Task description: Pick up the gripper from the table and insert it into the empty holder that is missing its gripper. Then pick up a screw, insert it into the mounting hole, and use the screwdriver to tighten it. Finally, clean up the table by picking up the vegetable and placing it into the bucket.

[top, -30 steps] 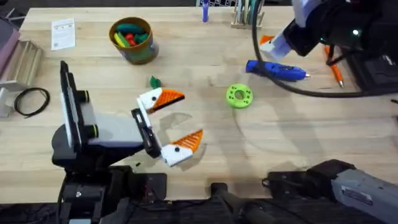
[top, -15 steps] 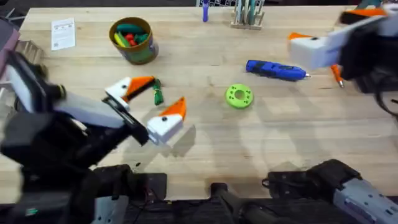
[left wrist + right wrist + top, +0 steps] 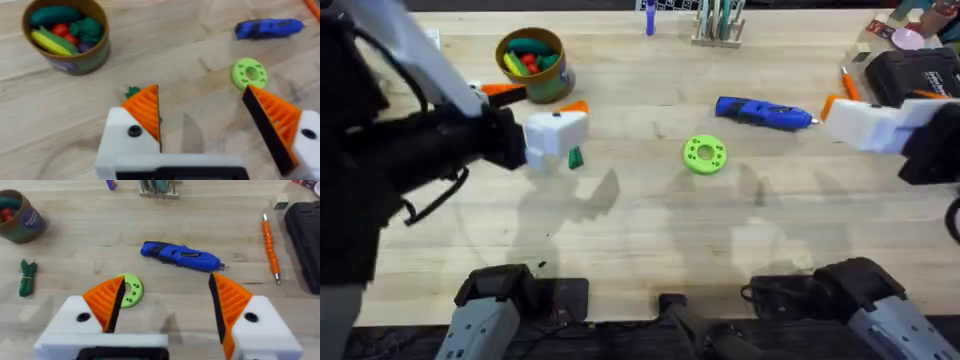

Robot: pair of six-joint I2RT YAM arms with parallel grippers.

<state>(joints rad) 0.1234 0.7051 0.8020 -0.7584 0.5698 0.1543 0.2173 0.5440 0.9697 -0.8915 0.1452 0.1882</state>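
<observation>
The dark-green vegetable [image 3: 574,157] lies on the table [image 3: 650,240], a short way in front of the bucket [image 3: 532,62]. My left gripper [image 3: 542,105] hangs open above it, empty; in the left wrist view the vegetable [image 3: 132,92] peeks out behind one orange pad [image 3: 145,110]. The blue screwdriver [image 3: 765,113] lies right of centre. My right gripper [image 3: 868,108] hovers open and empty near the right edge, with the screwdriver [image 3: 180,256] beyond its fingers. Every white holder in view carries an orange pad. The loose gripper and the screw are out of view.
A lime-green disc with holes [image 3: 704,154] lies mid-table. A thin orange pen-like tool [image 3: 845,85] and a black case [image 3: 910,75] sit at the far right. A tool rack [image 3: 718,25] stands at the back edge. The bucket holds red, green and yellow toy vegetables.
My left arm has risen and swung back and left, carrying its open gripper from the table's front toward the bucket. My right gripper has moved right and toward the front.
</observation>
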